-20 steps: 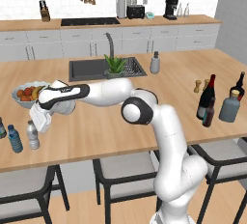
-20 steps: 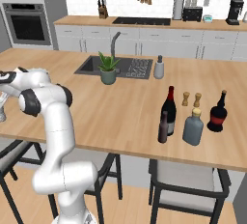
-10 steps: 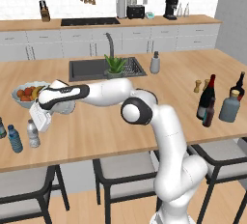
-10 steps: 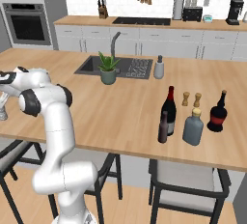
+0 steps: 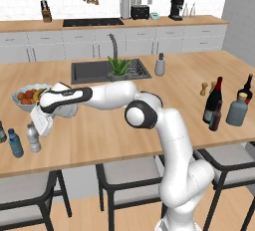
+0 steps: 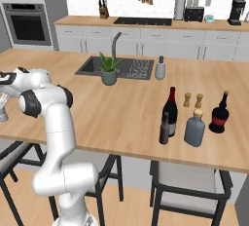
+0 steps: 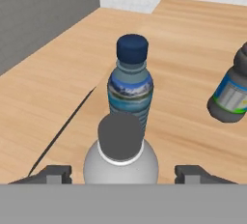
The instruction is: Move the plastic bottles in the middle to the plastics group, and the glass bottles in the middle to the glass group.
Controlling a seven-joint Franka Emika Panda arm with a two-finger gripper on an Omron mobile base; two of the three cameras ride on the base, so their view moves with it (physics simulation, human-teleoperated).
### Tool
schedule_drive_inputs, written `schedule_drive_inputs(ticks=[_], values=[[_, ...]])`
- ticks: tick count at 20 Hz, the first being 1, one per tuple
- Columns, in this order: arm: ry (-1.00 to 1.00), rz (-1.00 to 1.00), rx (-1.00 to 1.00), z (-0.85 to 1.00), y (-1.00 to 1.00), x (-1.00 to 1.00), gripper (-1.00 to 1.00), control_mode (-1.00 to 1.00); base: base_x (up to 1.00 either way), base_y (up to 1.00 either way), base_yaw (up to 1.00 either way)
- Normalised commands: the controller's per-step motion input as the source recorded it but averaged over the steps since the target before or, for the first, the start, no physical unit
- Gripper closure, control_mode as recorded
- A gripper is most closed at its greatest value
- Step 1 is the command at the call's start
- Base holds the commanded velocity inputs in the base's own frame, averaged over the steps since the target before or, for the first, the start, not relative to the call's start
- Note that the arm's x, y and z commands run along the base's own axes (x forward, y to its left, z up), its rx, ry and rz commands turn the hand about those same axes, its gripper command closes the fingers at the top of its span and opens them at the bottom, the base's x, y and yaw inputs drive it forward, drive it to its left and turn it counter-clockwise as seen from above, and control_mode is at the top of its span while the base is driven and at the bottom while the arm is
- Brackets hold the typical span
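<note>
The white arm reaches far to its left over the wooden island counter [image 5: 124, 140], and the two-finger gripper [image 7: 123, 174] hangs over the small clear, colourless water bottle with a dark grey cap [image 5: 33, 138]; in the hand view the two dark fingertips [image 7: 53, 174] stand wide apart, one on each side of that bottle's shoulders with bare counter showing between tip and bottle, so the claw is wide and grips nothing; the clear bottle stands upright near the counter's front edge, just beside the small blue-tinted water bottle with a blue cap [image 5: 15, 143]; a small dark-green bottle [image 7: 231, 92] stands near them, apart from both; at the other end of the counter the tall dark wine bottle with red foil neck [image 6: 169, 112] and the shorter slim dark-brown bottle [image 6: 165, 128] stand close together, next to the squat grey-blue bottle with a tan stopper [image 6: 195, 128] and the dark round-shouldered bottle with a red top [image 6: 220, 113]
</note>
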Motion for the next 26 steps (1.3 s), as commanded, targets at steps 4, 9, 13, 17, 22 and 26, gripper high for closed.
schedule_drive_inputs(ticks=[4,9,13,17,22,26], values=[[0.00,0.00,0.00,0.00,0.00,0.00,-1.00,-1.00,0.00,0.00,0.00],[0.00,-0.03,0.00,0.06,-0.31,-0.08,-1.00,-1.00,0.00,0.00,0.00],[-0.02,-0.10,0.00,0.09,-0.92,-0.49,-1.00,-1.00,0.00,0.00,0.00],[-0.01,-0.10,0.01,0.09,-1.00,-0.64,-1.00,-1.00,0.00,0.00,0.00],[-0.01,-0.12,0.00,0.21,-1.00,-0.88,-1.00,-1.00,0.00,0.00,0.00],[0.00,-0.22,0.02,0.65,-1.00,-0.93,-1.00,-1.00,0.00,0.00,0.00]])
